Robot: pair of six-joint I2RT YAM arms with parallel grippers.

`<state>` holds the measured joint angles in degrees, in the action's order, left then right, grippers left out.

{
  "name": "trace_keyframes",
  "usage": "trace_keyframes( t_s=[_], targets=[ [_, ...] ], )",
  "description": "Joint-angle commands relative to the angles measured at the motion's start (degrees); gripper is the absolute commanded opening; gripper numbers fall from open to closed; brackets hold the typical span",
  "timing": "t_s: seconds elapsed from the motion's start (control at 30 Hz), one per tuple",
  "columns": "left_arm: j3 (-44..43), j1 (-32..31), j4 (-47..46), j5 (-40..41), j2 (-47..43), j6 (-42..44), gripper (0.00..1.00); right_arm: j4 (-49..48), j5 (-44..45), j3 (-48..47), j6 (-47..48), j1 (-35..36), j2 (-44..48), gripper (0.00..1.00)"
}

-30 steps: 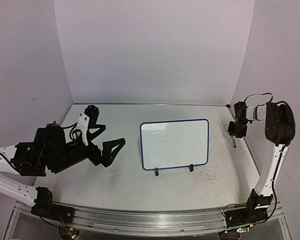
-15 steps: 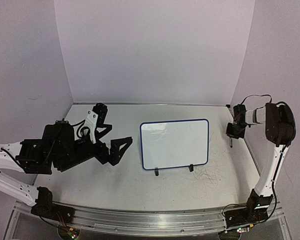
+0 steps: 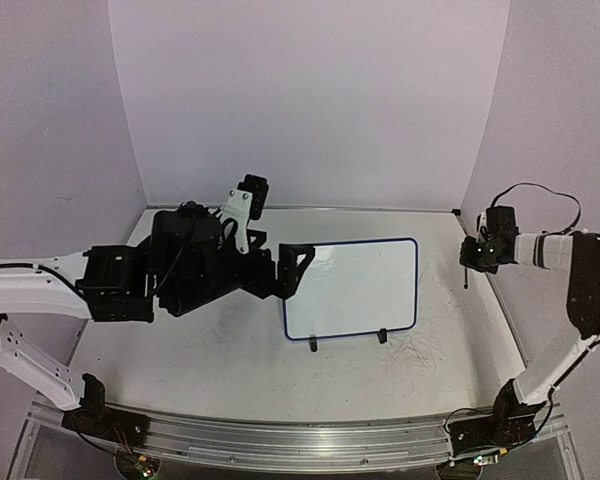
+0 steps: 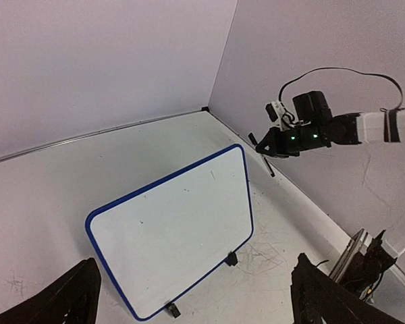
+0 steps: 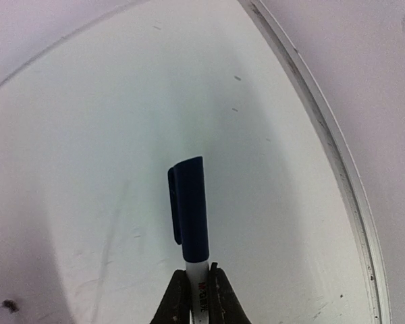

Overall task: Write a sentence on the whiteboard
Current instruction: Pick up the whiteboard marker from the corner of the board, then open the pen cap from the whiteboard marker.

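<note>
Right wrist: right pincer grips capped marker; left pincer gapes near whiteboard.

From above, the left gripper hides the whiteboard's far-left corner — faint marks there are too small to read; the marker's barrel is cut off at the right wrist view's bottom.

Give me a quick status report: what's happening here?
Left gripper jaws open, beside the whiteboard. Right gripper jaws shut on capped pen. Board blank, nothing written. Nothing blocking it.
</note>
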<state>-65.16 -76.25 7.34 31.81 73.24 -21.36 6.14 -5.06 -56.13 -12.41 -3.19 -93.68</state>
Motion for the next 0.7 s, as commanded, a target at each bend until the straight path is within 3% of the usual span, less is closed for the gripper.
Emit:
trace_keyframes(
  t_s=[0.0, 0.13, 0.33, 0.5, 0.67],
  targets=[
    [-9.7, 3.1, 2.2, -6.2, 5.4, -5.0, 1.00, -7.9, -10.4, 5.5, 1.0, 7.1, 16.9, 0.00],
    [-16.2, 8.2, 3.3, -18.1, 10.8, -8.6, 0.99, -8.9, -19.6, 9.2, 4.4, 13.2, 29.3, 0.00],
    [-24.3, 11.1, 3.5, -32.3, 16.8, -10.0, 0.99, -11.6, -35.6, 12.0, 4.5, 21.0, 36.4, 0.00],
    [-29.3, 11.4, 4.1, -41.2, 21.6, -10.9, 0.96, -15.0, -37.8, 12.6, 4.1, 29.6, 34.5, 0.00],
    [-29.0, 11.9, 6.6, -38.3, 22.0, -12.4, 0.86, -16.6, -34.4, 11.2, 4.2, 36.4, 30.9, 0.00]
  ],
)
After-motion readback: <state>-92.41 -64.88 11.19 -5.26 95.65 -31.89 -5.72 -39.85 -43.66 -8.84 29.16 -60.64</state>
